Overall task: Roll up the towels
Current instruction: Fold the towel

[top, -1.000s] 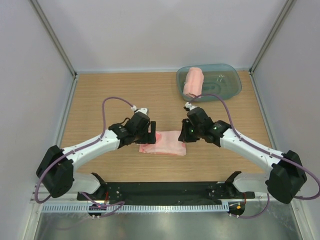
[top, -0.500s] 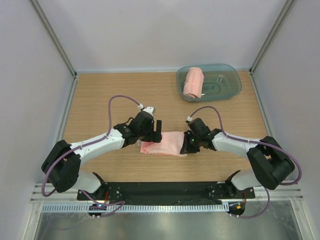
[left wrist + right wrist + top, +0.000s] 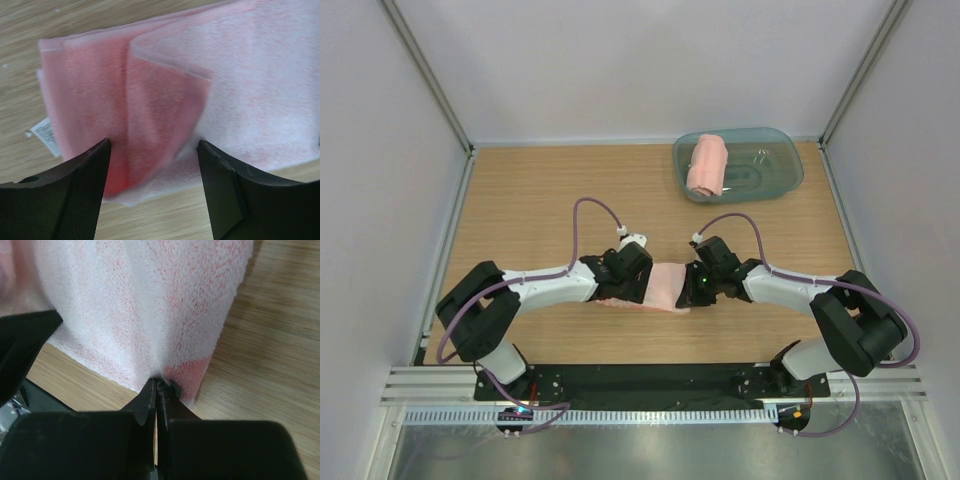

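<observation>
Pink rolled towel (image 3: 707, 165) sits in the tub (image 3: 776, 186): one done. My right end effector (image 3: 158, 382) pinches the flat towel (image 3: 665, 284), not rolled yet; my left end effector (image 3: 153, 148) is open.

Near towel (image 3: 667, 284) lies between left hand (image 3: 641, 290) and right hand (image 3: 693, 290); other towel (image 3: 707, 166) apparently in far-right tub (image 3: 780, 175).

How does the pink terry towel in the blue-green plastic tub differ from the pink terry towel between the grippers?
The tub towel is a rolled cylinder; the table towel lies folded flat. The tub towel sits untouched in the translucent tub; the table towel is pinched by the shut right gripper, with the open left gripper at its other end. Both are salmon-pink terry.
</observation>
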`<state>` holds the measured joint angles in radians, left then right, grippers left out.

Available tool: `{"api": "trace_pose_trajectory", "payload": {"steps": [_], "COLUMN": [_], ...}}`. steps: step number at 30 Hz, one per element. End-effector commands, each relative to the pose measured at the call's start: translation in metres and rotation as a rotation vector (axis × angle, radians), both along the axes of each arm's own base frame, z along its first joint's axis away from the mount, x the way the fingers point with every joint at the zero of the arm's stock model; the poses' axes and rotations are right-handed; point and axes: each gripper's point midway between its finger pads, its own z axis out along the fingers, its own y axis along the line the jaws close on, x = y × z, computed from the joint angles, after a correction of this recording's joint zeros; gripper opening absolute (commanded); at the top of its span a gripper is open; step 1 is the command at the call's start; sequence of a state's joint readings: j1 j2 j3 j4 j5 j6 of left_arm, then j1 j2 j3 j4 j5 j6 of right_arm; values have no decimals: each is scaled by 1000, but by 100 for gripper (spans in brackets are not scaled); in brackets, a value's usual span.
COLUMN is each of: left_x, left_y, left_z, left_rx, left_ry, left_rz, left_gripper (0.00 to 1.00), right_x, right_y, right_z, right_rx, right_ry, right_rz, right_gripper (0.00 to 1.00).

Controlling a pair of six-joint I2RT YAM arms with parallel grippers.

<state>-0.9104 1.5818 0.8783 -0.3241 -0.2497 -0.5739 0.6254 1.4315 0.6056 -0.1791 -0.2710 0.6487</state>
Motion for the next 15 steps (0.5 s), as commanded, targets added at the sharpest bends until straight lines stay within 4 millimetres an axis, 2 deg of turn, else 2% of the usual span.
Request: {"api": "trace_pose_trajectory", "payload": {"steps": [1,6,10,15], "left_x": [24,42,49,46], "left_y": [30,62,84,95], "left_z": [11,20,27,38], "left_rx": [150,210,222,216], "left_ry": [-104,-127,-131,-148], "left_rz": [145,257,331,368], "left_gripper": [71,72,71,71], "right_x": [-9,-12,-12,-11], "right_y": [-6,-10,-12,-8], "right_z": [-11,-11,-10,-3], "right_rx": [-27,-38,-45,-32], "right_ry": [31,29,26,27], "right_rz": [1,4,8,25], "right_gripper": [1,1,1,1]}}
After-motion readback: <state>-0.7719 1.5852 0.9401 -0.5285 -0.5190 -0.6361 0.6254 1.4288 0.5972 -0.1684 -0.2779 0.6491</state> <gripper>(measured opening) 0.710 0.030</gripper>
